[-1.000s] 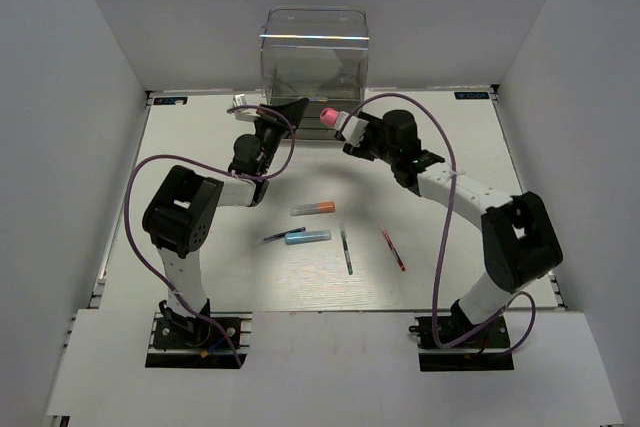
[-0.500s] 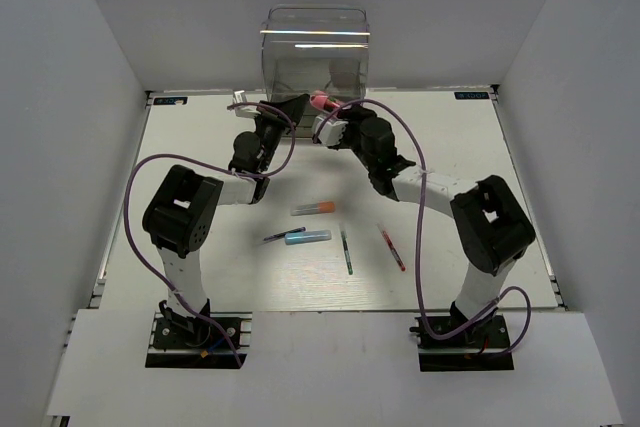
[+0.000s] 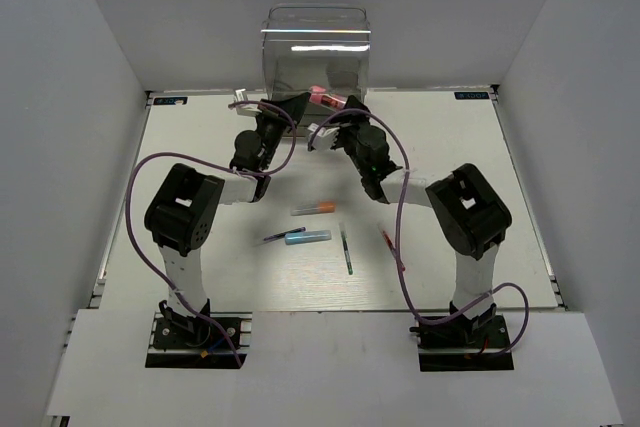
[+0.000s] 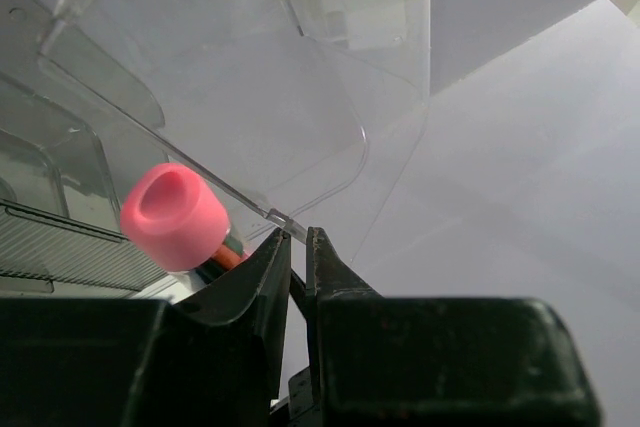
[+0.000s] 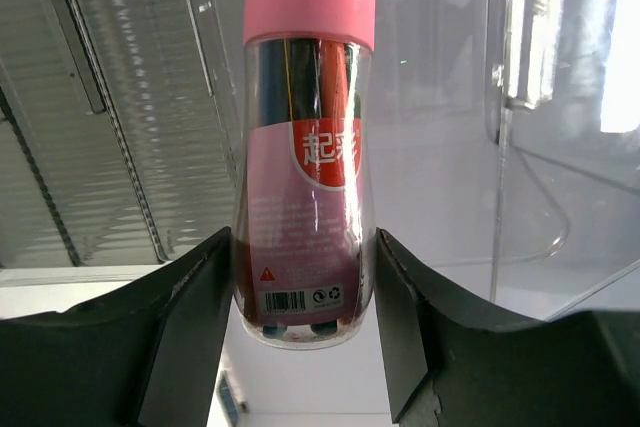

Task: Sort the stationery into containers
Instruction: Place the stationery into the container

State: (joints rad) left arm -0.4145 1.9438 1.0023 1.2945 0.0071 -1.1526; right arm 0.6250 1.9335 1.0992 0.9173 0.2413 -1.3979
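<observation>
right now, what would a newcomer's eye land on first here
The pink-capped tube, clamped in the right gripper and held up to the clear drawer box at the table's far edge. After that, the pens lying loose mid-table between the two arms.

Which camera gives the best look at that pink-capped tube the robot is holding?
The right wrist view: the pink-capped tube fills the frame, label visible, gripped by the right hand. The left wrist view shows only its pink cap end-on; the top view shows a small pink spot at the clear box.
</observation>
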